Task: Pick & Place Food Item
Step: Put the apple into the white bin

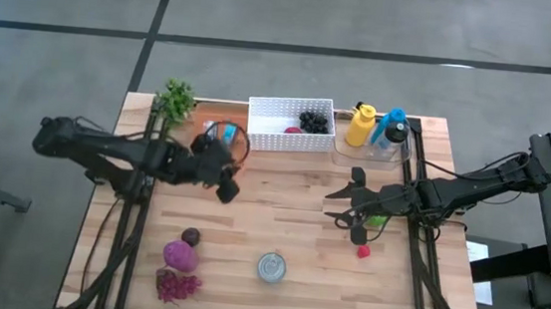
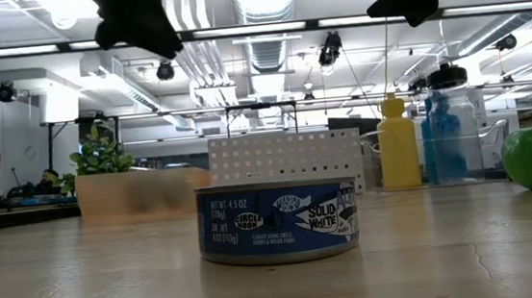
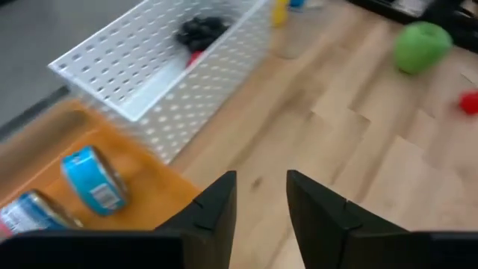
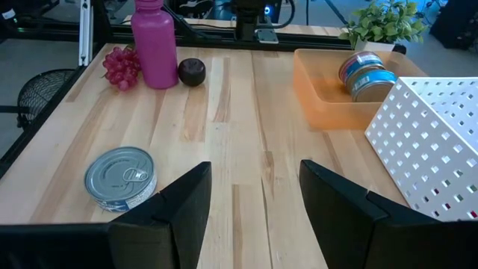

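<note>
We hold our left gripper (image 1: 225, 183) empty, fingers apart, just beside the orange tray (image 3: 142, 175) with two cans. The next can (image 1: 271, 266) sits alone at the table's front; we judge it needs reaching next. Our right gripper (image 1: 344, 203) waits open-fingered, near the green apple (image 3: 421, 46). Nothing blocks the path.

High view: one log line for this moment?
left gripper: empty, beside orange tray | right gripper: open, empty, by green apple | tuna can: untouched, front of table

White perforated basket (image 1: 276, 125), orange tray (image 4: 320, 97), green apple (image 3: 421, 46), blue-labelled tins (image 3: 91, 178).
</note>
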{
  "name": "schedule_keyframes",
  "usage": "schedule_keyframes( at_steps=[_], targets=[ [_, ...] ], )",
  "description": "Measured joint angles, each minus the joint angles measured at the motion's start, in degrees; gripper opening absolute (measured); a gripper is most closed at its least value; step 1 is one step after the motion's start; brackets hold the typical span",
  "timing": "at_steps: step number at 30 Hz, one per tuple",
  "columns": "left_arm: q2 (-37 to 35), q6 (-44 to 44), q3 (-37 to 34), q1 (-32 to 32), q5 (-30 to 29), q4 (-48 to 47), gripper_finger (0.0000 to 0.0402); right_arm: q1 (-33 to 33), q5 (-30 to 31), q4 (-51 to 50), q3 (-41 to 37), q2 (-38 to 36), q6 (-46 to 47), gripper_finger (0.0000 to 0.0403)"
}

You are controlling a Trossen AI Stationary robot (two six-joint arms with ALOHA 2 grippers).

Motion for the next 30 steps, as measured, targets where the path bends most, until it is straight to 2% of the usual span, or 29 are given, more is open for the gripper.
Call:
schedule_keyframes(
  at_steps=[6, 11, 19, 30],
  targets=[
    [0.0, 1.2, 0.0, -7.9, -2.1, 0.1, 0.0118, 0.0, 0.0, 0.0, 0.0, 0.0, 0.0, 0.0199],
    [0.0, 1.4, 0.0, -11.6, -2.7, 1.0, 0.0118, 0.0, 0.0, 0.3, 0.0, 0.0, 0.0, 0.0199],
    [0.8, 1.9, -0.9, -13.9, -5.9, 2.4, 0.0118, 0.0, 0.0, 0.5, 0.0, 0.0, 0.0, 0.0199],
    [0.9, 4.1, -5.7, -14.2, -6.7, 8.4, 0.0118, 0.0, 0.1, -0.2, 0.1, 0.0, -0.7, 0.0199]
  ],
)
